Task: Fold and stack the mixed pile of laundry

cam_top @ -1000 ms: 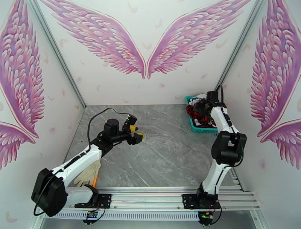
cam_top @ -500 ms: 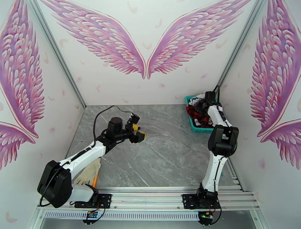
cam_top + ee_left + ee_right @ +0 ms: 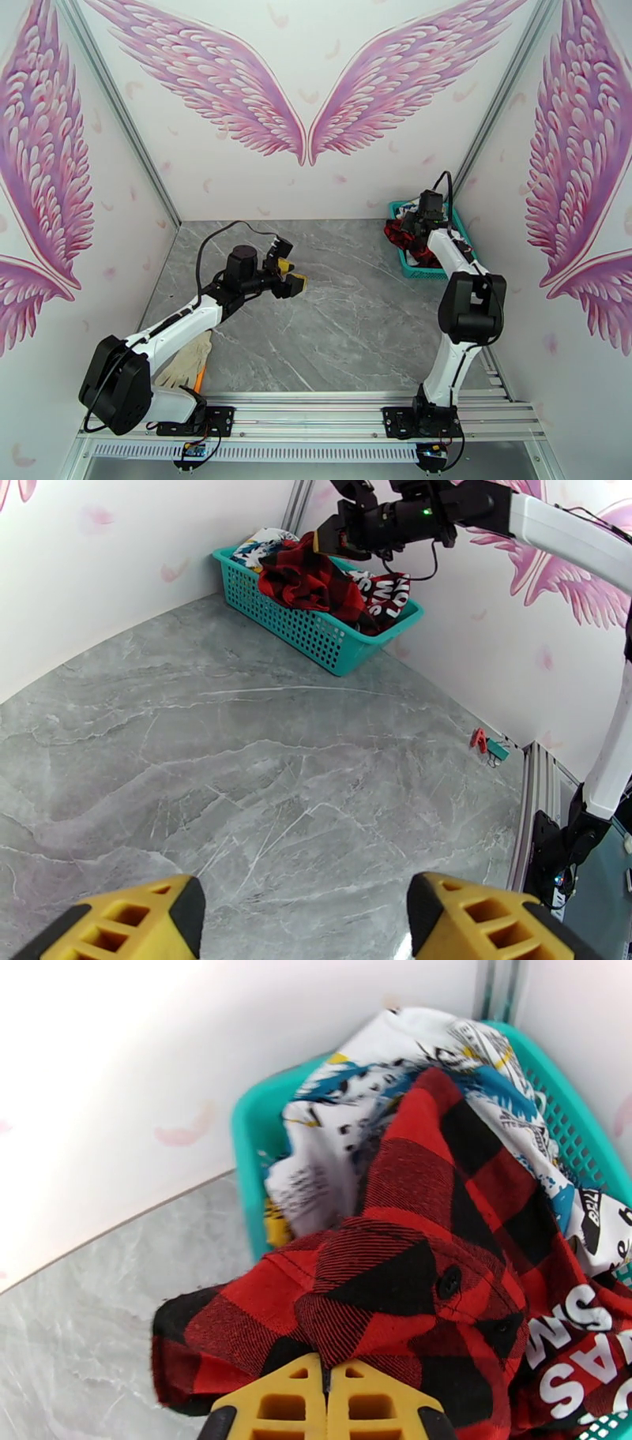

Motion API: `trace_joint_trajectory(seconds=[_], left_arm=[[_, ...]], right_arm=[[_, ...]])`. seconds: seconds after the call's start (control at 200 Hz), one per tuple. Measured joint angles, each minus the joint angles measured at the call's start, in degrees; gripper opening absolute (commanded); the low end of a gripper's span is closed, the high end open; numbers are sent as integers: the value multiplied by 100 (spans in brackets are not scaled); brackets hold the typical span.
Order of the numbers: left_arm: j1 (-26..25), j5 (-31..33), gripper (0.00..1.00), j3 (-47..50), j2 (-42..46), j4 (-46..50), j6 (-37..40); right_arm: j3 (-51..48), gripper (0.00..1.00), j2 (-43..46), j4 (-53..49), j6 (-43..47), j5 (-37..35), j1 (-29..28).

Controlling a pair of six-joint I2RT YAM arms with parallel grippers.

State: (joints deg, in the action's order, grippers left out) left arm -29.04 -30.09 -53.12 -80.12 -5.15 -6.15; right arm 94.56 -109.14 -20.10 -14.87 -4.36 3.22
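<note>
**mo:** so where's the laundry sitting? can't work out which arm is on it

**jan:** both pieces are in the teal basket [image 3: 316,634], far right corner of the table [image 3: 237,756], tight against the walls. The check shirt [image 3: 411,1276] is heaped on top. The white garment [image 3: 347,1134] with the blue and yellow print lies under and behind it.

**mo:** and the right pincer?

**jan:** the right pincer [image 3: 325,1390] is clenched, tips pressed together on a bunched fold of the check shirt, looks like, right by the basket's table-side rim. In the wrist view the rest of the shirt runs on past the tips, deeper into the basket, with the lettered part off to the right.

**mo:** long axis?

**jan:** honestly can't call one, it's a crumple. What matters imo is that the cloth lies toward the corner and the bare table lies the other way, toward the left arm. So the pull has to go up over the rim and out to the middle.

**mo:** left arm any use?

**jan:** the left pincer [image 3: 304,918] hangs wide open and empty over the middle-left of the table, well apart from the basket. The right arm is far nearer. My guess is the white garment could snag and ride along.
</note>
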Motion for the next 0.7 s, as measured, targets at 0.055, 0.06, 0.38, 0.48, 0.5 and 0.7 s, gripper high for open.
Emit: trace_joint_trajectory(seconds=[0.055, 0.06, 0.38, 0.48, 0.5, 0.7], left_arm=[[0, 37, 73, 52, 7, -74, -57], [-2, 42, 73, 61, 7, -83, -61], [-11, 243, 73, 391, 291, -278, -319], [-20, 293, 73, 448, 455, -330, -385], [-20, 306, 73, 457, 485, -332, -391], [-26, 463, 73, 531, 1023, -258, -411]], right_arm=[[-144, 0, 293, 149, 103, -83, -273], [-151, 0, 308, 151, 101, -87, -289], [586, 0, 1318, 446, 876, -448, -1934], [1445, 0, 1338, 302, 1038, -378, -2398], [1644, 0, 1335, 234, 1067, -350, -2485], [3672, 0, 1108, -271, 1200, 72, -3136]])
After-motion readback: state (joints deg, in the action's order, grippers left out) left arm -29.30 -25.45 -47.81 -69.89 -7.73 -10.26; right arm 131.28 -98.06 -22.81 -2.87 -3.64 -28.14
